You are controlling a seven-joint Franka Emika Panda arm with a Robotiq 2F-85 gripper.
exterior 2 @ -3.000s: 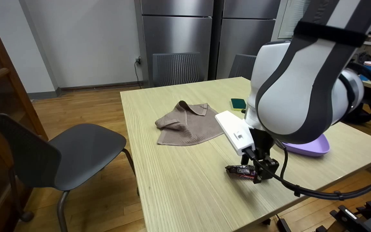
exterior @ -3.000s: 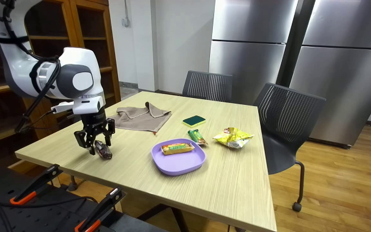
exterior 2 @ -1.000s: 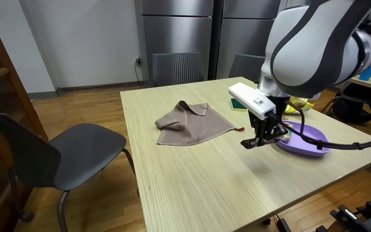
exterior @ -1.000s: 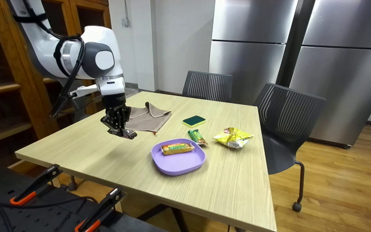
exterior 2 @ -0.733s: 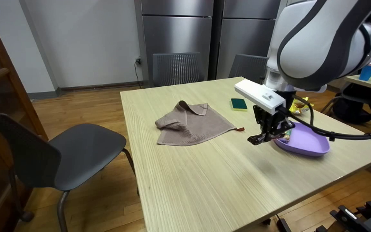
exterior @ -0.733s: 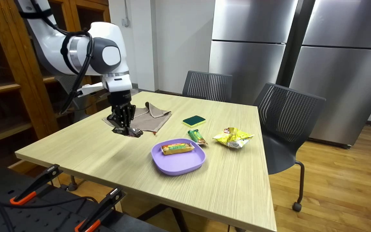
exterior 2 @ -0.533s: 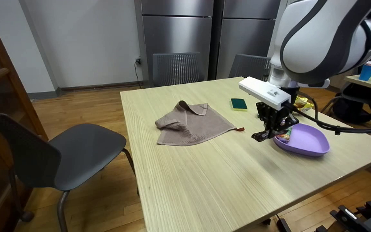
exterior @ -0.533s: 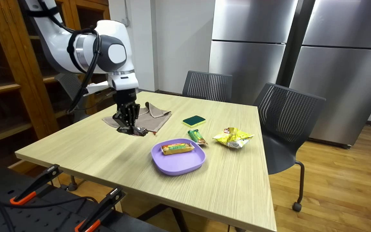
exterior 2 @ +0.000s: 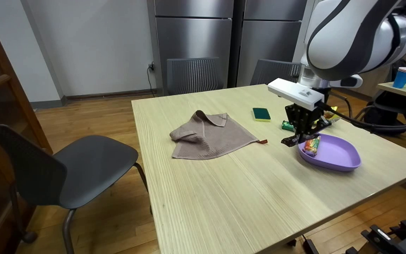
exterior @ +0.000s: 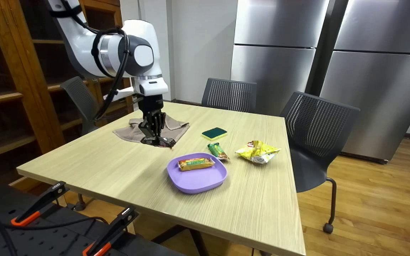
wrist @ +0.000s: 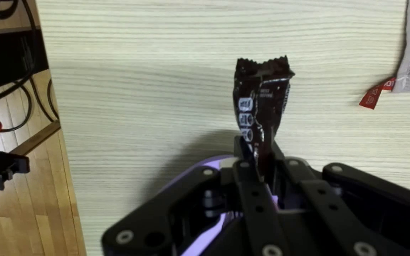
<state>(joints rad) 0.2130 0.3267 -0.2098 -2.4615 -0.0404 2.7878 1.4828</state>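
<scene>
Since the black two-finger gripper (wrist: 258, 149) is clamped about midway along the dark-brown, glossy-wrapped bar (wrist: 256, 96) — aloft near the rounded lilac plastic plate (exterior: 198, 180) — I recommend gentle, level travel, both protruding ends well clear below.

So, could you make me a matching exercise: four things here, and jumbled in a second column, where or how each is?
Things
1. Dark brown wrapped snack bar
2. Gold wrapped snack bar
3. Green-and-yellow rectangular sponge
4. Taupe woven cloth

Matches
A. Rumpled, red tag at one corner
B. Flat, darker side up
C. Pinched in the black gripper, in mid-air
D. In the purple rounded plate

Pairs: 1-C, 2-D, 3-B, 4-A
</scene>
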